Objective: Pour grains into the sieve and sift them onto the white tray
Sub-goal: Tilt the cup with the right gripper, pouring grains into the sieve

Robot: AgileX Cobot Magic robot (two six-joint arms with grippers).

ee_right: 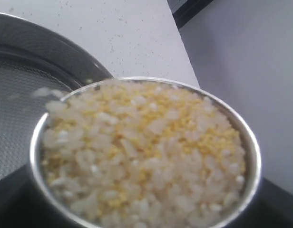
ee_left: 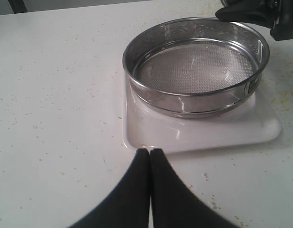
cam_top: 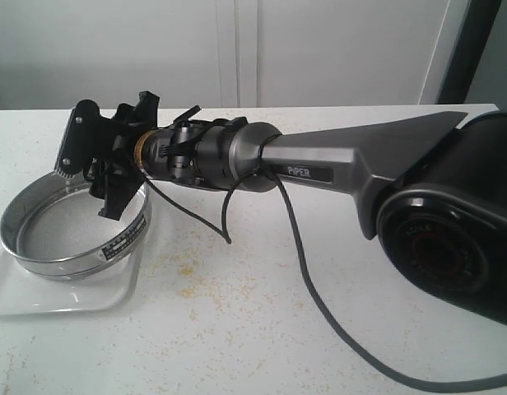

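Right wrist view: tilt steel cup, clamped wide in right hand, gradually; centre grains over sieve mesh, with left hand closed, empty.

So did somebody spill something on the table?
Yes. Tiny yellow specks lie scattered on the table beside the white tray, outside the sieve. The grains sit heaped in the cup.
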